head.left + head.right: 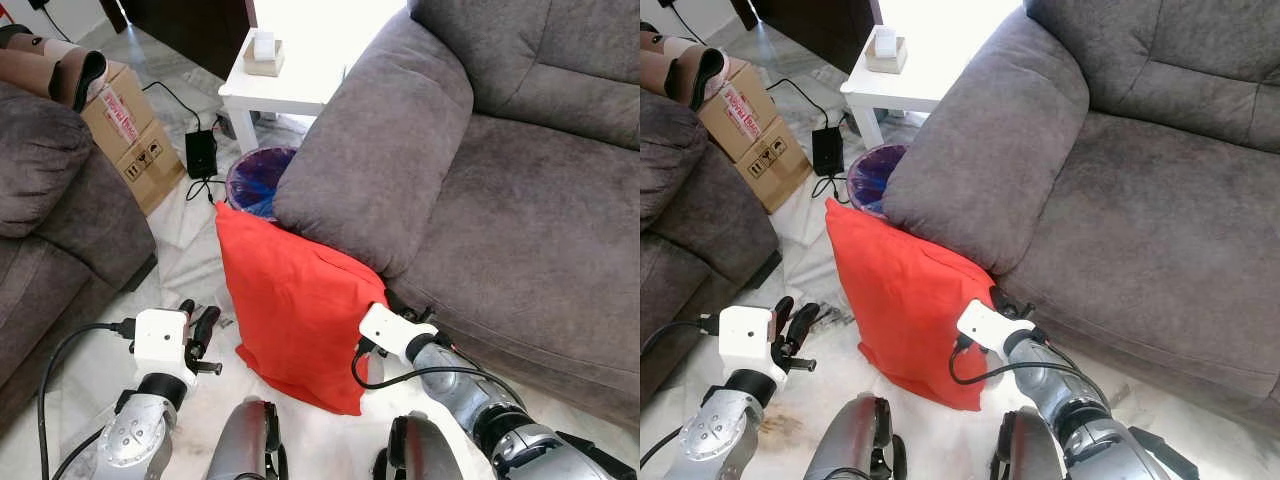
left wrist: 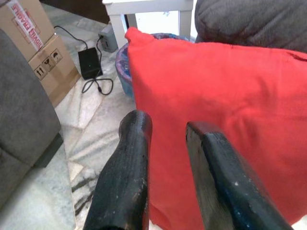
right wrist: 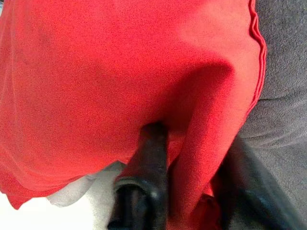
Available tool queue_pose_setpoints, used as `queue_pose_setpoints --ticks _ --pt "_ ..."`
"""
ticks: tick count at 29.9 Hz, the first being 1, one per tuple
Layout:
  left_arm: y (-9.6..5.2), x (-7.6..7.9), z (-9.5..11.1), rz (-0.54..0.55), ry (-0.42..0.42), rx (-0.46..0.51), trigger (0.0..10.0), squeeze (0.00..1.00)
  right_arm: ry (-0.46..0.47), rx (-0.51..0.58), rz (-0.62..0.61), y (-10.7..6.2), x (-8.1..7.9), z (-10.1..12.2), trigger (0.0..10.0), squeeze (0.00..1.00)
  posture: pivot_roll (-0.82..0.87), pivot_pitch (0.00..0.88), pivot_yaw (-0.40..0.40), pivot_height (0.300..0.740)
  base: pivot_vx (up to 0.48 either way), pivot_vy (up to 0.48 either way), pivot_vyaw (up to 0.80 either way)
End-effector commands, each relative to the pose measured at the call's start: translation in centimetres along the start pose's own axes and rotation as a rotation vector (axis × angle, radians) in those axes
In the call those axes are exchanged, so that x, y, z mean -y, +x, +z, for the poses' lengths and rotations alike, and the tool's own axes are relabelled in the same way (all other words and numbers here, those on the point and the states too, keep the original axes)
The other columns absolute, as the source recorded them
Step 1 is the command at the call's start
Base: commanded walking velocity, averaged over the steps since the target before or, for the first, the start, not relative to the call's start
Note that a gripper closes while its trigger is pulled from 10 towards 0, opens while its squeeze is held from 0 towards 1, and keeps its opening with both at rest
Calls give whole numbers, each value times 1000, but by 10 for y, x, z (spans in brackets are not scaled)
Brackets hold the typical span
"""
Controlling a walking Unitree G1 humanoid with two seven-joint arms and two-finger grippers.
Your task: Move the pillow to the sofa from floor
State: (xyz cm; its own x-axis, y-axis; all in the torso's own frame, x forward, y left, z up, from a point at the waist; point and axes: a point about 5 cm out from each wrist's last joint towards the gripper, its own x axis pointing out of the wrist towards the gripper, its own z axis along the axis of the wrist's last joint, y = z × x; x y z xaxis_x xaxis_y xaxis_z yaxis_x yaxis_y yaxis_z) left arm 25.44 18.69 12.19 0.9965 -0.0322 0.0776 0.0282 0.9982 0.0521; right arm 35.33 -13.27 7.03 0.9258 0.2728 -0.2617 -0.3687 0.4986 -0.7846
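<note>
grey sofa (image 1: 520, 200) fills the 1 to 4 o'clock side of the eye views, its fat armrest (image 1: 375, 150) running toward 12. second grey sofa (image 1: 50, 200) at 9 o'clock. pale marble floor (image 1: 180, 225) between them.

red pillow (image 1: 295, 300) stands upright on the floor at centre, top edge leaning against the armrest's front, right edge against the sofa base. not on the seat yet.

white tabletop (image 1: 285, 75) at 12 o'clock behind the armrest, small box (image 1: 264, 55) on it. cardboard boxes (image 1: 135, 130) at 10 o'clock beside the second sofa. purple-lined bin (image 1: 258, 180) just behind the pillow's top corner, touching the armrest side. black power adapter (image 1: 201, 152) with cable on the floor between boxes and bin.

right tool (image 3: 192, 158) at the pillow's lower right edge, next to the sofa base; the wrist view shows a fold of red fabric pinched between its two fingers (image 3: 151, 158), so it is closed on the pillow's edge.

left tool (image 2: 168, 163) at 7 o'clock, just left of the pillow, fingers (image 2: 129, 163) parted with a narrow gap, holding nothing, tips pointed at the pillow's face and not touching.
</note>
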Motion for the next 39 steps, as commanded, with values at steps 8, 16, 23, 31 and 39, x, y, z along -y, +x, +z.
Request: queue_pose_setpoints --ticks 8,16,23,31,39 --pt "-1 -6 -8 21 5 -38 10000 0 20 5 13 0 -6 1 0 0 167 324 59 630 0 0 0" --pt "6 -4 -9 17 1 -31 10000 0 48 15 12 -3 -10 0 0 0 158 300 55 630 0 0 0" --pt "11 -5 -13 21 1 -33 10000 0 122 25 25 -7 -24 -1 0 0 148 263 46 630 0 0 0" --pt "16 -5 -22 31 -11 -47 10000 0 273 31 17 -13 -40 -1 0 0 120 209 45 630 0 0 0" --pt "21 -2 -31 32 -35 -67 10000 0 399 23 -31 -18 -41 -7 0 0 98 169 38 630 0 0 0"
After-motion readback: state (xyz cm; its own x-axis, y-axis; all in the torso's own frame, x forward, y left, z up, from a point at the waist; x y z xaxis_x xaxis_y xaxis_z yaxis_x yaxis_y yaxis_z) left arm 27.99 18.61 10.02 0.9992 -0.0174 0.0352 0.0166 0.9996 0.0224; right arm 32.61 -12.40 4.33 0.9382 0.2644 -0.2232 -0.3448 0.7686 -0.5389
